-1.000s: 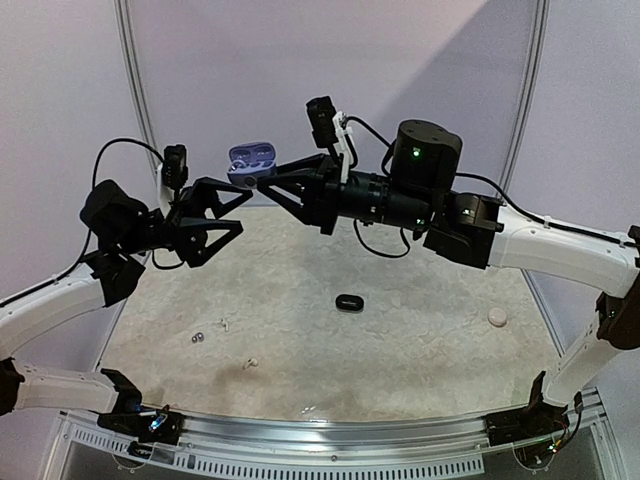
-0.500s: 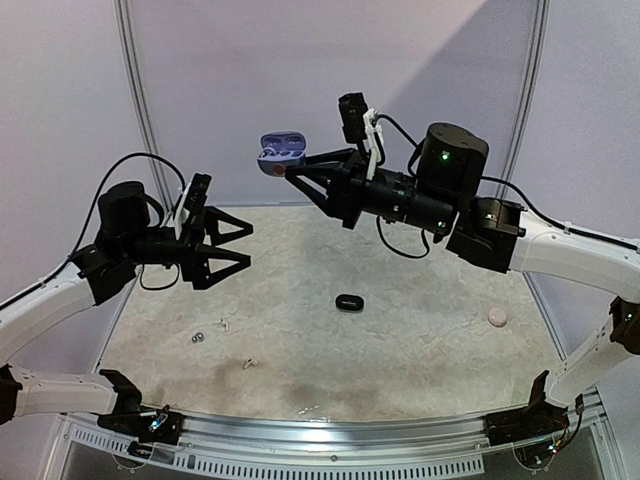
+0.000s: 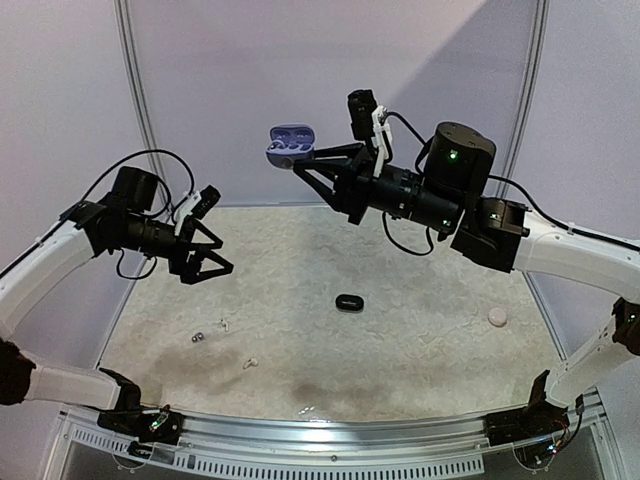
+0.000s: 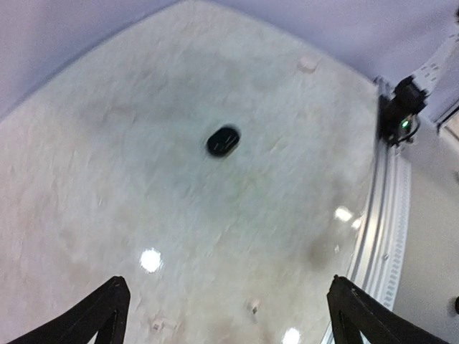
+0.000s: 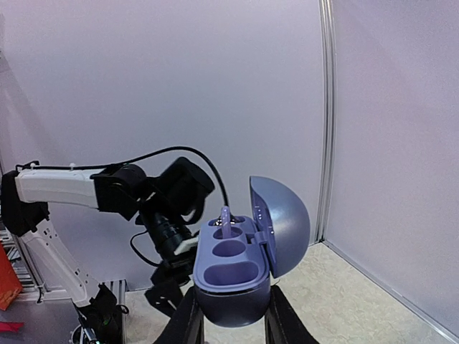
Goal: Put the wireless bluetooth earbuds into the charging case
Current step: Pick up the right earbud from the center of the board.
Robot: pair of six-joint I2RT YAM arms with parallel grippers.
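Lavender case (image 5: 237,269) open aloft, earbuds (image 3: 198,337) scattered

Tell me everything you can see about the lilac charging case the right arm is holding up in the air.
The lilac charging case is a rounded pod of smooth, plastic-looking material, held high in the air, clamped at its base between the two black fingers of the right gripper. It sits roughly upright, its domed lid open on a side hinge. Its inner face shows oval recesses; the nearest look empty, and a small lilac stem pokes up from the farthest. Nothing else touches it.
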